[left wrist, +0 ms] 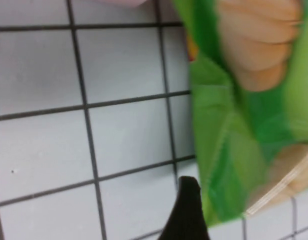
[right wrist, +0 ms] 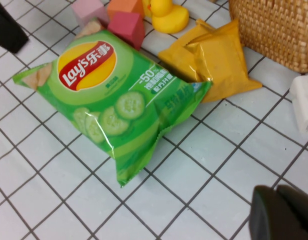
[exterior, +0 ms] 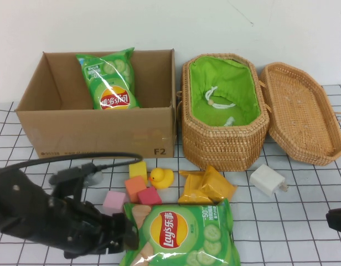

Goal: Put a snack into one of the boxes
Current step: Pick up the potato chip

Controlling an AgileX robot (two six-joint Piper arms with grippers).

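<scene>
a green chip bag (exterior: 181,235) lies flat on the gridded table (exterior: 303,221) at the front, just ahead of the coloured blocks (exterior: 136,188), with its upper corner touching two yellow snack packets (exterior: 206,185). the left gripper (exterior: 126,235) sits low at the bag's left edge, one dark fingertip (left wrist: 186,210) showing beside the foil in its wrist view; the jaws stand fairly wide, though whether they are still moving cannot be told from here, and nothing appears held. a second green bag (exterior: 109,80) already leans inside the cardboard box (exterior: 98,130), while the lined wicker basket (exterior: 223,111) stands empty of snacks with its lid (exterior: 300,113) laid alongside. the step in hand looks like the approach to a pick: next the fingers must straddle the bag's edge and close before any lift toward a box. the right gripper (right wrist: 286,215) is closed and parked at the table's right side, mostly cut off. a yellow duck (exterior: 161,177) and a white charger (exterior: 267,180) sit nearby.
</scene>
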